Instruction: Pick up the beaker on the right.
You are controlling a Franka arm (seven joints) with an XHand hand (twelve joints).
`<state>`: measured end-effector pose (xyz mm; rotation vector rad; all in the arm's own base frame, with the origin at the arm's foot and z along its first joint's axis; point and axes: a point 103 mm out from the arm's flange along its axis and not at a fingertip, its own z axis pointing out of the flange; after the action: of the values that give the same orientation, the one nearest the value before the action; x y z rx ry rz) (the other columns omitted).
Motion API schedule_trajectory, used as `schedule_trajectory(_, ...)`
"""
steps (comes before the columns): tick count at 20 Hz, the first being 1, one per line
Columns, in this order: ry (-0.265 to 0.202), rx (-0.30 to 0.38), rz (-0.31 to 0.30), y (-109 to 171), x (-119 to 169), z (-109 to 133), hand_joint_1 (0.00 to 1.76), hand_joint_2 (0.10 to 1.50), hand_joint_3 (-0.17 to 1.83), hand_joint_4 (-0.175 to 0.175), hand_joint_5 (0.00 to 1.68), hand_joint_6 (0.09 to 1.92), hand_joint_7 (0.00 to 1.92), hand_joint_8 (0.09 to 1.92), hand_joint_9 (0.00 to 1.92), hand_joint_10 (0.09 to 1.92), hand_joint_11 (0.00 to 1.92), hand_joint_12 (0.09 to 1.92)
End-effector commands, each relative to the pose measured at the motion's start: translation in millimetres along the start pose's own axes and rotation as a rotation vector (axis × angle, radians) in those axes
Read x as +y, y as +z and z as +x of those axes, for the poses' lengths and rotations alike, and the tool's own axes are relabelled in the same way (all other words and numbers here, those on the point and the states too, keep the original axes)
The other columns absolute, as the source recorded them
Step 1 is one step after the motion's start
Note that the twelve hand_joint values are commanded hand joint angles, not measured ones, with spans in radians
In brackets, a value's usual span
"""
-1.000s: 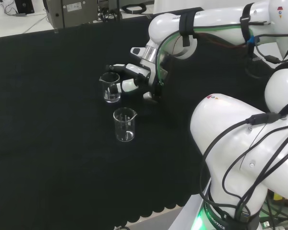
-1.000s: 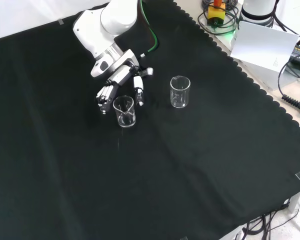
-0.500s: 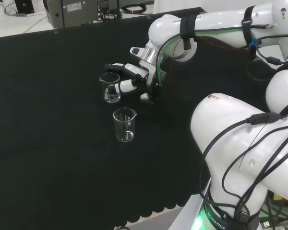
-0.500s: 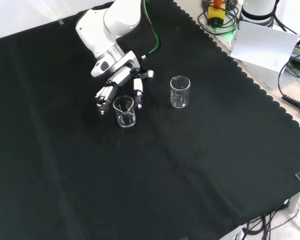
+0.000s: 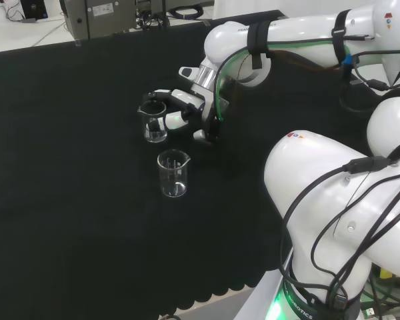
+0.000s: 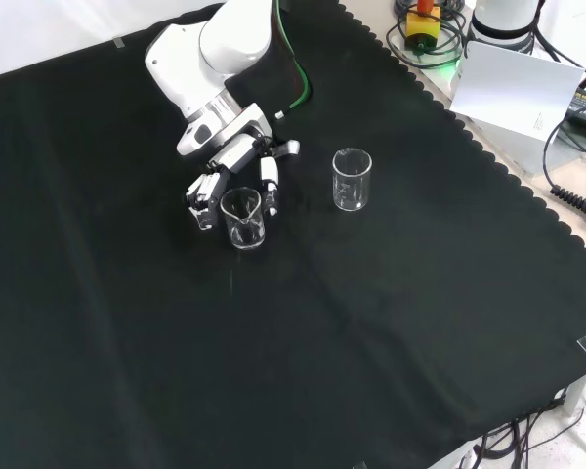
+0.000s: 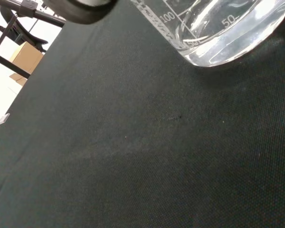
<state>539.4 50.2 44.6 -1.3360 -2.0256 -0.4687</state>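
The small clear glass beaker (image 5: 155, 123) that the hand addresses stands upright on the black cloth (image 5: 67, 167); in the head view it is the farther of two, in the front view (image 6: 242, 217) the left one. It looks empty, though clear glass makes this hard to confirm. In the wrist view its thick base (image 7: 218, 33) with printed graduation marks rests flat on the cloth, and its upper part is cut off by the picture's edge.

The black and white robot hand (image 5: 180, 110) sits at the beaker's right in the head view. Its fingers (image 6: 203, 191) curve round one side of the vessel and its thumb (image 6: 270, 183) lies along the other; whether they touch the glass cannot be made out, so the hand reads as partly curled about the beaker, not plainly gripping.

A second clear glass beaker (image 5: 173, 173), slightly taller and apparently empty, stands upright nearer the camera in the head view, to the right in the front view (image 6: 352, 179), well apart from the hand.
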Motion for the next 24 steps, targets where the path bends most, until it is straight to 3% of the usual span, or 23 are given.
schedule_trajectory(1, 0.0, 0.002, -0.011, 3.2, 1.0, 1.3, 0.9, 0.89, -0.17, -0.005, 0.32, 0.68, 0.28, 0.7, 0.4, 0.56, 0.0, 1.36)
schedule_trajectory(12, -0.012, 0.024, 0.004, 9.8, 5.7, 7.2, 0.92, 0.9, -0.17, -0.004, 0.29, 0.73, 0.28, 0.71, 0.41, 0.57, 0.0, 1.38)
schedule_trajectory(19, 0.004, 0.057, 0.011, 11.6, 6.9, 4.0, 0.92, 0.91, -0.17, -0.008, 0.3, 0.73, 0.31, 0.72, 0.46, 0.58, 0.06, 1.38)
schedule_trajectory(22, 0.023, 0.089, 0.007, 10.9, 8.3, 2.0, 0.96, 0.93, -0.17, -0.01, 0.38, 0.82, 0.4, 0.72, 0.56, 0.57, 0.14, 1.35)
schedule_trajectory(24, 0.042, 0.092, 0.0, 8.8, 10.7, 2.9, 1.06, 0.98, -0.17, -0.016, 0.56, 0.94, 0.56, 0.74, 0.72, 0.55, 0.31, 1.31)
